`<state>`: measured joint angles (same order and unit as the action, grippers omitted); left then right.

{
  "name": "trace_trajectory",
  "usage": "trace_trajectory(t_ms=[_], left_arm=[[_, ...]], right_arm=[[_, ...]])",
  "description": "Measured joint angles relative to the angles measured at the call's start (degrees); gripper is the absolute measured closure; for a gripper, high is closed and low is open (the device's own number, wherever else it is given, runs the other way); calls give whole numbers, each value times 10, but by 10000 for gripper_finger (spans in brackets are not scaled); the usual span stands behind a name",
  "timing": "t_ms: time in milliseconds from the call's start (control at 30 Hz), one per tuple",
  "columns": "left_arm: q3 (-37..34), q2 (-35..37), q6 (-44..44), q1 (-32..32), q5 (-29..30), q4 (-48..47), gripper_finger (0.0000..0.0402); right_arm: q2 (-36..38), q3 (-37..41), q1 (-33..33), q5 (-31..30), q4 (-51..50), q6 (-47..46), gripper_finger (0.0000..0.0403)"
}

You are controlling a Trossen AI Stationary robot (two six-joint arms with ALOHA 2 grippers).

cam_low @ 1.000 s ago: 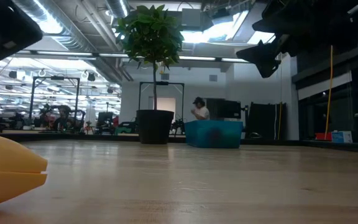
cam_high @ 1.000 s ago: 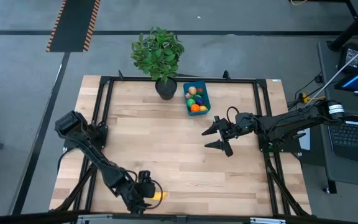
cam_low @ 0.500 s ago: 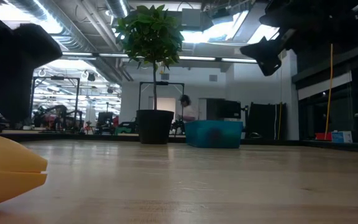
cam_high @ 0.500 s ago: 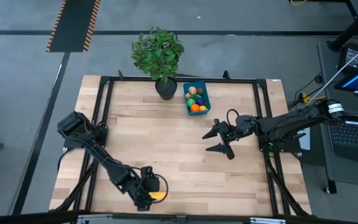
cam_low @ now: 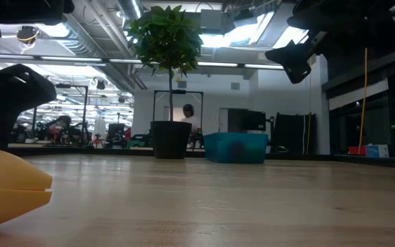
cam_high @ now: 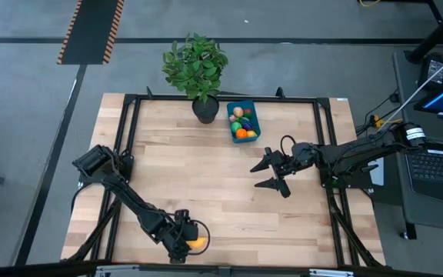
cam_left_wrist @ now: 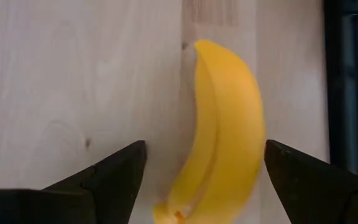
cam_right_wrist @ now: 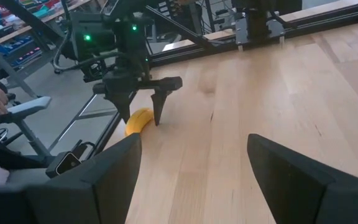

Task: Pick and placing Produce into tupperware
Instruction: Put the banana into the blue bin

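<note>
Most of the produce [cam_high: 242, 122] already sits in the blue tupperware [cam_high: 254, 114] at the far side of the bench [cam_high: 221, 185], just beside the potted plant [cam_high: 196, 68]; from above I can make out an orange piece, a yellow one, something red and something green packed inside, though I cannot name each. As far as I can see, one piece is left out: the yellow banana [cam_left_wrist: 222, 134], lying flat on the wood at the near edge, well apart from the container. My left gripper [cam_high: 183, 241] hangs right over it, jaws spread wide, and through my left wrist camera the banana lies lengthwise between my two fingers [cam_left_wrist: 114, 177] with open wood on either side, so I am not touching it yet. My right gripper [cam_high: 270, 171] waits above the middle of the bench, nearer the tupperware, jaws wide too and holding nothing. I judge the task nearly finished: I need to lower, close on the banana, carry it across the bench and drop it in with the rest. Room in the container looks tight for something this long, so fitting it may be the awkward part.
</note>
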<state>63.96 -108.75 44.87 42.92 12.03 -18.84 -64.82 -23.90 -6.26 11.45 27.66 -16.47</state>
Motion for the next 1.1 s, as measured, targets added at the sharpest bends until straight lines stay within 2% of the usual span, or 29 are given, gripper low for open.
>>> trace_trajectory(t_ms=[167,400,733,1100], left_arm=[[3,-27,-3,-2,6,2,84],[3,-39,12,0,46,12,84],[2,-39,21,5,43,9,85],[1,-39,12,12,33,1,136]], right_arm=[[0,0,0,0,-1,0,109],[0,0,0,0,-3,0,109],[0,0,0,0,-9,3,109],[0,0,0,0,-27,2,109]])
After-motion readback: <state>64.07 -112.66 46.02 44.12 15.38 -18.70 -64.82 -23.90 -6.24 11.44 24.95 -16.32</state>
